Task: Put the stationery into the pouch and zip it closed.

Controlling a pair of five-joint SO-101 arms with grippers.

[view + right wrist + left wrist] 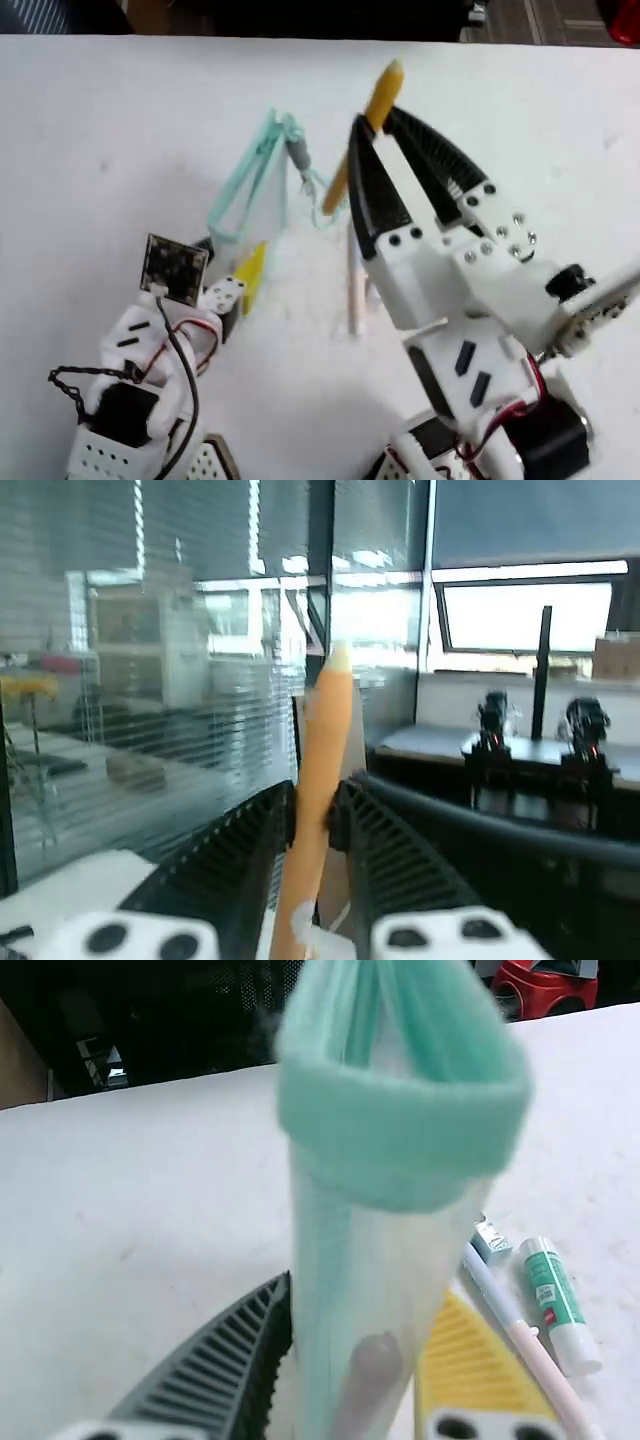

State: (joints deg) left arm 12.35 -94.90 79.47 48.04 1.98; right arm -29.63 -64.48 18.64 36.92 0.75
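A translucent pouch [255, 185] with a teal rim stands on the table, its mouth open. My left gripper [232, 262] is shut on the pouch's lower end. In the left wrist view the pouch [390, 1160] rises between the black finger and the yellow finger [470, 1360] of the left gripper [350, 1360]. My right gripper [375, 118] hangs above the table to the right of the pouch, shut on an orange pen [365, 130]. The orange pen [318, 770] sticks up between the right gripper's [312, 820] black fingers. A pink pen [352, 280] lies beside the pouch.
Beside the pouch lie a green-and-white glue stick [558, 1305], the pink pen [520, 1335] and a small teal item [490, 1240]. The right arm's white body [480, 320] covers the table's front right. The white table [120, 130] is bare on the left.
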